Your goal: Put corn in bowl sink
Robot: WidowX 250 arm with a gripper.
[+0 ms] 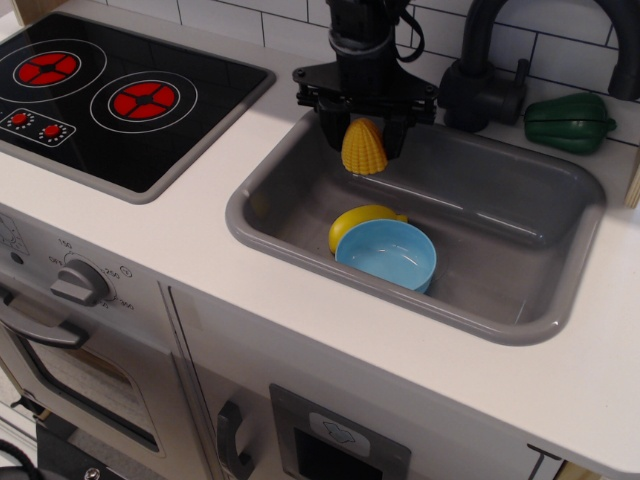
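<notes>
**Corn held above the sink's back left corner**

White counter [200, 230] fills most of the view, with white wall tiles behind it and a grey sink [560, 300] set into it.

Up over the back left part of the basin, the corn [364, 148] hangs with its narrow end up and its wide ribbed end down, clear of the sink floor. It sits clamped between the two dark fingers of the gripper [364, 135], one finger on each side of it, the black arm rising straight above.

Below and slightly to the right, on the sink floor near the front wall, the light blue bowl [388, 254] lies tilted, its opening facing up and forward. A smooth yellow toy lemon touches its back left edge, partly tucked behind it. Corn and bowl are apart, the corn higher and farther back.

A black faucet [478, 70] stands behind the sink. A green toy pepper [568, 122] lies on the counter at the back right. A black stovetop with red burners [110, 90] lies to the left, and oven knobs [80, 283] and handles show on the front panel.
</notes>
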